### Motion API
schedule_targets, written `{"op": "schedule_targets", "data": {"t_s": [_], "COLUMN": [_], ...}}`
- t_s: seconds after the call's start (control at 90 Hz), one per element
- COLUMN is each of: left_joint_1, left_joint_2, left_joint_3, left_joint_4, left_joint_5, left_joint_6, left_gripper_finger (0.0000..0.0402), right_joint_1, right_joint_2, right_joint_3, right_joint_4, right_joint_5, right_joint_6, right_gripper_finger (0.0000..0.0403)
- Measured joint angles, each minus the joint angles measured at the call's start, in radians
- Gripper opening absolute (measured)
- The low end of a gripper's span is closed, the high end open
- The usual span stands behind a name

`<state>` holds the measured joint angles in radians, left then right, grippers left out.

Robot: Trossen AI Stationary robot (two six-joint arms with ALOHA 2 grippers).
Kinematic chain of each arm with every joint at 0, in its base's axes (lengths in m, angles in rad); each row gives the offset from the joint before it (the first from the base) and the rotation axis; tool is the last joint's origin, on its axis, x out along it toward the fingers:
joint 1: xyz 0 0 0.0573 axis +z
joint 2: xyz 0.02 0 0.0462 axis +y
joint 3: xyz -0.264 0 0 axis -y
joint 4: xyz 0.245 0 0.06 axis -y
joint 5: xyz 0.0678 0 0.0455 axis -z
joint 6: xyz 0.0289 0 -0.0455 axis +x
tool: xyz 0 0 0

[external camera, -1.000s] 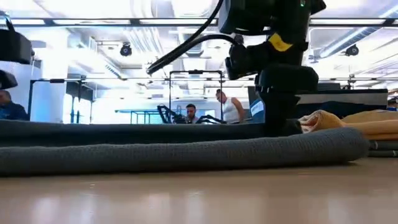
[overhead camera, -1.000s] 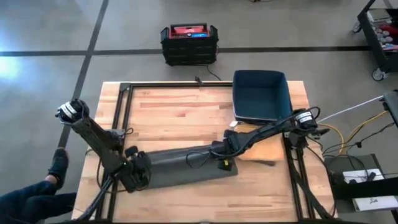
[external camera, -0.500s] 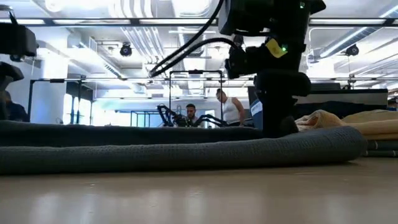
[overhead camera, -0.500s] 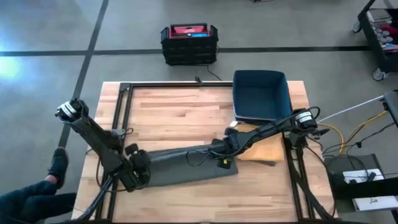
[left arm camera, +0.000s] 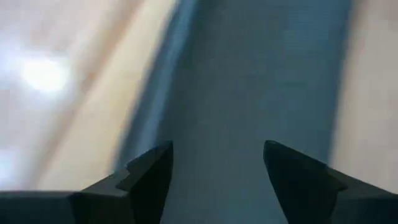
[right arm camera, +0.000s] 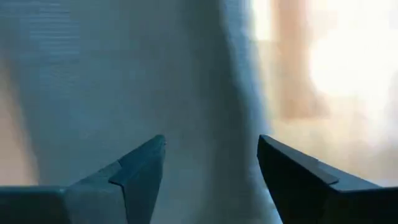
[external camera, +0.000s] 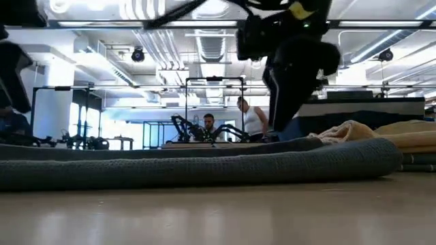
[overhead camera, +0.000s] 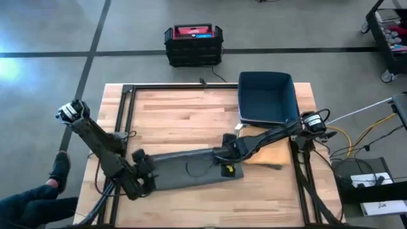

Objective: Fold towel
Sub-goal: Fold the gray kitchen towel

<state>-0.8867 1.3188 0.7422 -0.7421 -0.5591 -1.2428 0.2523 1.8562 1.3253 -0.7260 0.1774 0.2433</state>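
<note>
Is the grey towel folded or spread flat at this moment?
Folded: the towel lies as a narrow strip across the table, with a rounded doubled edge in the low view.

Robotics lab: concrete floor (overhead camera: 51,38), distant robot arms (external camera: 184,126).

Bright overhead glare, blurred wrist views

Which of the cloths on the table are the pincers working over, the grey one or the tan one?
The long grey towel: both the left pincer and right pincer sit over its ends, open. The tan cloth lies untouched beside the blue bin.
</note>
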Motion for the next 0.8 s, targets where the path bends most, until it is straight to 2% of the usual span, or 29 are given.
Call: {"op": "schedule_targets", "data": {"t_s": [0.1,0.256,0.489,0.644,0.8], "left_joint_1": [0.0,-0.001,-0.019,-0.038,-0.085], "left_joint_2": [0.024,0.049,0.083,0.107,0.125], "left_joint_3": [-0.055,-0.076,-0.098,-0.119,-0.12], "left_joint_4": [0.122,0.204,0.218,0.247,0.264], "left_joint_5": [0.01,0.064,0.11,0.183,0.183], "left_joint_6": [0.005,0.005,-0.016,-0.045,-0.079], "left_gripper_finger": [0.0213,0.0189,0.0154,0.0132,0.0113], "right_joint_1": [0.022,0.044,0.061,0.068,0.092], "right_joint_2": [0.013,0.024,0.03,0.03,0.026], "right_joint_3": [-0.048,-0.108,-0.17,-0.213,-0.258], "right_joint_4": [0.113,0.241,0.373,0.423,0.449], "right_joint_5": [-0.023,-0.022,-0.028,-0.061,-0.065], "right_joint_6": [-0.009,-0.007,0.034,0.123,0.18], "right_gripper_finger": [0.0235,0.0221,0.0203,0.02,0.0206]}}
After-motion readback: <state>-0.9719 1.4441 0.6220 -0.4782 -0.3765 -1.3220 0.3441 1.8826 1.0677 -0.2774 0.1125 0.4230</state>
